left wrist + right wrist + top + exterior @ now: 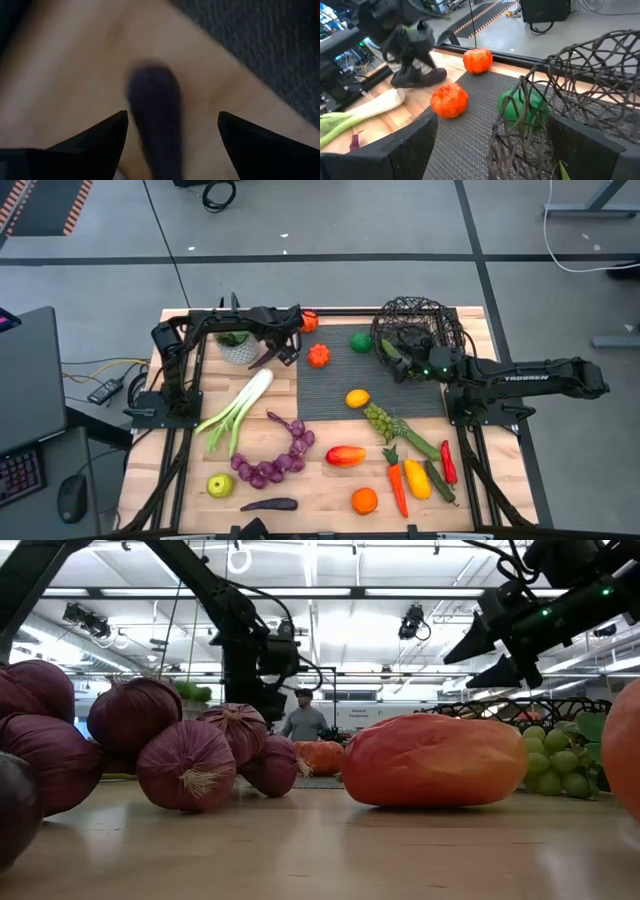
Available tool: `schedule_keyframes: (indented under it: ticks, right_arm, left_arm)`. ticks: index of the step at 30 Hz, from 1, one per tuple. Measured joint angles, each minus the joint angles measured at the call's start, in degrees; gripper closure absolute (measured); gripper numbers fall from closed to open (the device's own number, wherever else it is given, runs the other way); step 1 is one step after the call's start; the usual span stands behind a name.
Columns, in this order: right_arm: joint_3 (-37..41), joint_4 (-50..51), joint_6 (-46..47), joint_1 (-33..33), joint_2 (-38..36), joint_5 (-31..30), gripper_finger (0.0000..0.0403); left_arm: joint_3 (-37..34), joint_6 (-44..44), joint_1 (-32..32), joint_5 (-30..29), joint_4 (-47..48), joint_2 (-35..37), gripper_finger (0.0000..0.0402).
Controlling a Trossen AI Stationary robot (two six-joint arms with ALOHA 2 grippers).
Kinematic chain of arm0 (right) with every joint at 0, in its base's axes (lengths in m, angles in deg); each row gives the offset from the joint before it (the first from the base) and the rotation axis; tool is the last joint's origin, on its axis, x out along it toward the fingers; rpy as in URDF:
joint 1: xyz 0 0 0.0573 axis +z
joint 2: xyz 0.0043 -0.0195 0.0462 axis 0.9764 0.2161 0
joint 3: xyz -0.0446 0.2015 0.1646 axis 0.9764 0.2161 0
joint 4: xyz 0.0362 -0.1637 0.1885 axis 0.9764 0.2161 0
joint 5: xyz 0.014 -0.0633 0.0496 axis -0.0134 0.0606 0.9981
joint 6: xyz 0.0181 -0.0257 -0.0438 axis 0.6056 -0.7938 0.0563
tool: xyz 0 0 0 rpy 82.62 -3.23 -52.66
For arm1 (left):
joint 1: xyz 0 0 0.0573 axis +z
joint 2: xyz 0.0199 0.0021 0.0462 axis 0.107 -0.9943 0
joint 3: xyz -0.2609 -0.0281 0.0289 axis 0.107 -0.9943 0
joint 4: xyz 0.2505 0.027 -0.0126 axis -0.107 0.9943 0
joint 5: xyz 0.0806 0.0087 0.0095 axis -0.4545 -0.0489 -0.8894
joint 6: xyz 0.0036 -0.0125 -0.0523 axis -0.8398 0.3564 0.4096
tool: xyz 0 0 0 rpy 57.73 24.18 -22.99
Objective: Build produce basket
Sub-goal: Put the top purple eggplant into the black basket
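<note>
The left gripper (272, 356) is hanging over the far left part of the desk (320, 480), jaws spread wide, and a dark purple aubergine (155, 115) is lying lengthwise in the gap between its fingers (95, 140); whether it is gripped or only straddled, I cannot tell. It looks smooth, light and hard, likely slippery, so the thick middle is the place to pinch, not the tapering end.

The basket (420, 325) is sitting at the far right corner, on the edge of the grey mat (340, 395). The right gripper (408, 360) is hovering at its near rim, fingers wide apart and holding nothing. That open wire weave is looking stiff but snaggy, so fingertips should be coming in from above, clear of the handle.

Most of the produce is spreading across the near half: leek (238, 408), string of purple onions (278, 460), grapes (380, 420), carrot (396, 480). Two orange fruits (318, 356) and a green one (360, 341) are lying between the grippers, so a crossing is wanting height. The far edge is close behind the potted plant (236, 345); the mat's middle is giving the most open room
</note>
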Motion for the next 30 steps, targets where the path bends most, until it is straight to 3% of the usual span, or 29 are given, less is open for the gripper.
schedule_keyframes:
  ticks: [12, 21, 30]
  right_arm:
    - [0.0, 0.1, 1.5, 0.4, 4.7, 1.1, 0.0026]
    - [0.0, -2.0, 1.4, 0.3, 5.3, 0.9, 0.0026]
    - [0.0, -15.0, -6.0, 0.4, 5.3, 2.1, 0.0026]
  left_arm:
    - [0.3, -0.6, -0.7, -1.0, -0.3, -3.8, 0.0146]
    - [0.0, -2.8, -1.1, -0.6, -2.2, -0.7, 0.0284]
    - [0.1, -2.9, -4.8, 5.3, -12.9, 7.7, 0.0284]
